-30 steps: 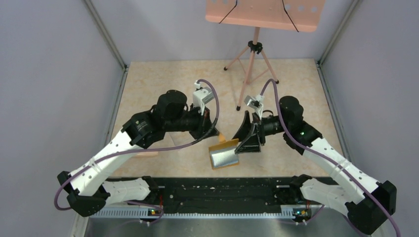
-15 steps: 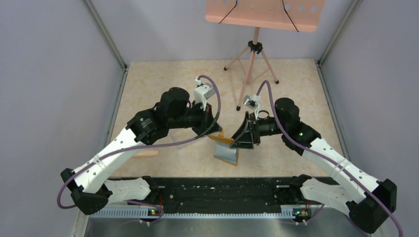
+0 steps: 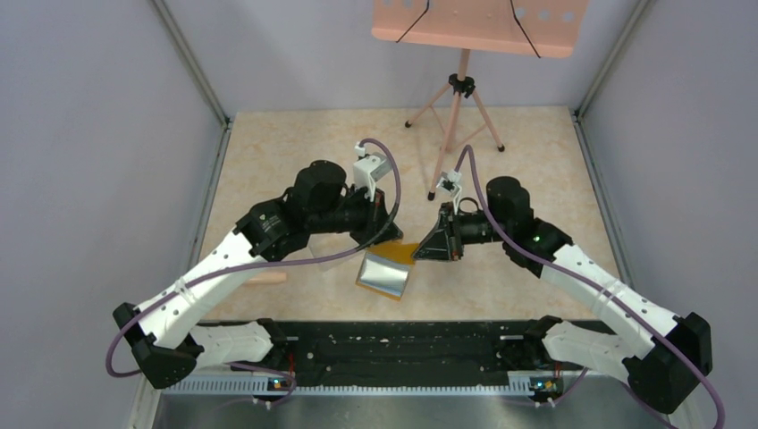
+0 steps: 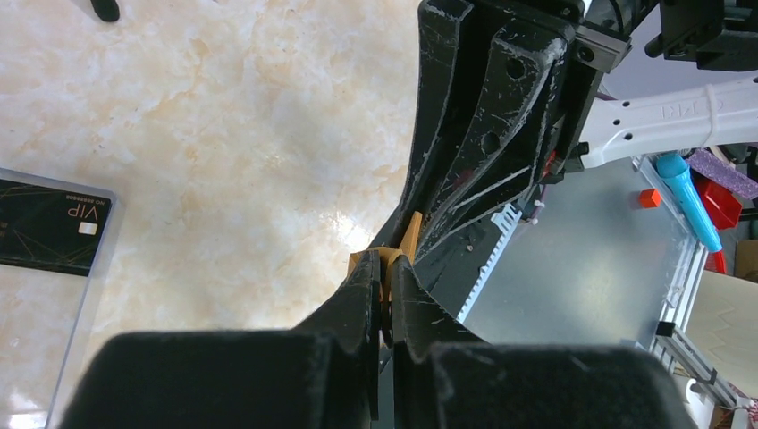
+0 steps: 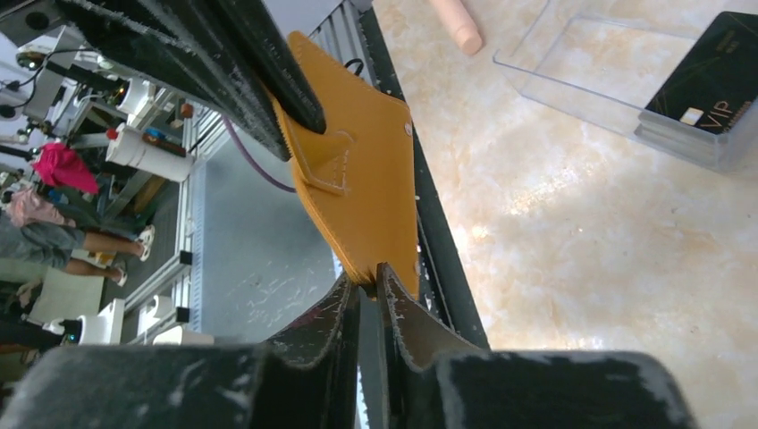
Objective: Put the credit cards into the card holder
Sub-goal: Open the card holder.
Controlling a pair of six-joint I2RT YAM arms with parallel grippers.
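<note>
The card holder (image 3: 386,268), an orange wallet with a blue-grey inside, hangs open between both arms above the table. My left gripper (image 4: 386,273) is shut on one orange edge of the card holder (image 4: 407,241). My right gripper (image 5: 368,279) is shut on a corner of the card holder (image 5: 362,179), whose clasp tab faces this camera. A dark credit card (image 5: 711,85) marked VIP lies in a clear plastic box (image 5: 590,63) on the table. The left wrist view shows the same credit card (image 4: 45,237) at its left edge. In the top view the card is hidden under the left arm.
A tan wooden peg (image 3: 266,278) lies on the table near the left arm. A pink music stand (image 3: 460,89) with tripod legs stands at the back. Grey walls close in both sides, and a black rail (image 3: 402,344) runs along the near edge.
My right gripper has closed onto the card holder's edge. The holder has swung left and now hangs lower left. The left grip has not changed.
</note>
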